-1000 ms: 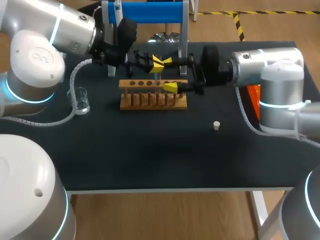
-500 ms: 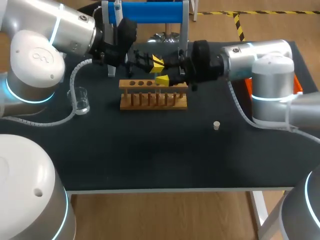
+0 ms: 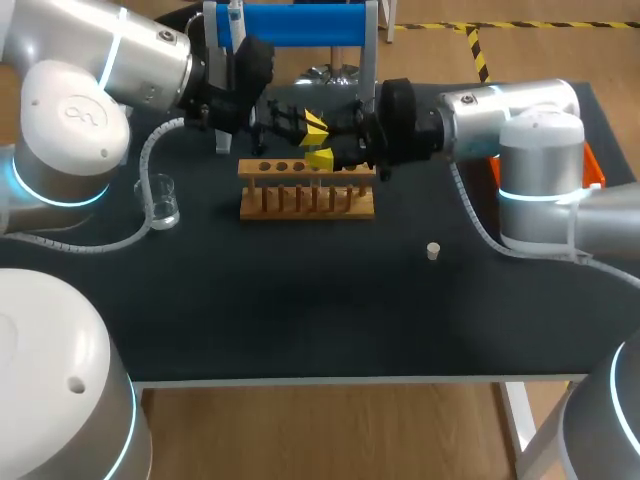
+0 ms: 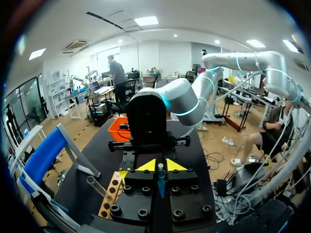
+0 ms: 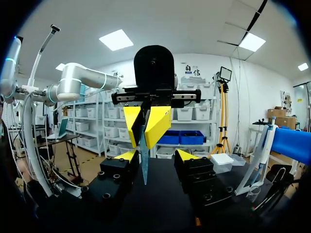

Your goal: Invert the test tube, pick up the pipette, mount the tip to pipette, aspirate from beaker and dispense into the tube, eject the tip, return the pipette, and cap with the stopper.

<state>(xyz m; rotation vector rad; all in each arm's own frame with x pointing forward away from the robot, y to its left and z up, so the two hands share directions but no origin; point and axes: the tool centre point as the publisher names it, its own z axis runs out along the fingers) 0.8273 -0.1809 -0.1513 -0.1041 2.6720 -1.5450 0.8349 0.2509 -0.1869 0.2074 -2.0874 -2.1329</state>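
Note:
My left gripper [image 3: 315, 124] hangs above the wooden rack [image 3: 305, 190], shut on a thin bluish pipette tip [image 4: 160, 178] that stands upright between its yellow tips. My right gripper [image 3: 324, 156] faces it from the right, just over the rack. In the right wrist view the pipette tip hangs down from the left gripper [image 5: 145, 124] between my right gripper's [image 5: 157, 155] fingers. They stand apart, and the pipette tip is close to one of them. The small white stopper [image 3: 433, 250] lies on the table in front of the right arm. The glass beaker [image 3: 161, 200] stands left of the rack.
The blue pipette stand [image 3: 290, 25] rises right behind the rack and both grippers. An orange tray [image 3: 592, 165] sits at the right edge, behind the right arm. The left arm's cable runs down past the beaker.
My right arm has moved left, bringing its gripper up to the left gripper and the pipette tip, and its fingers have narrowed. The left arm and the pipette tip have stayed still.

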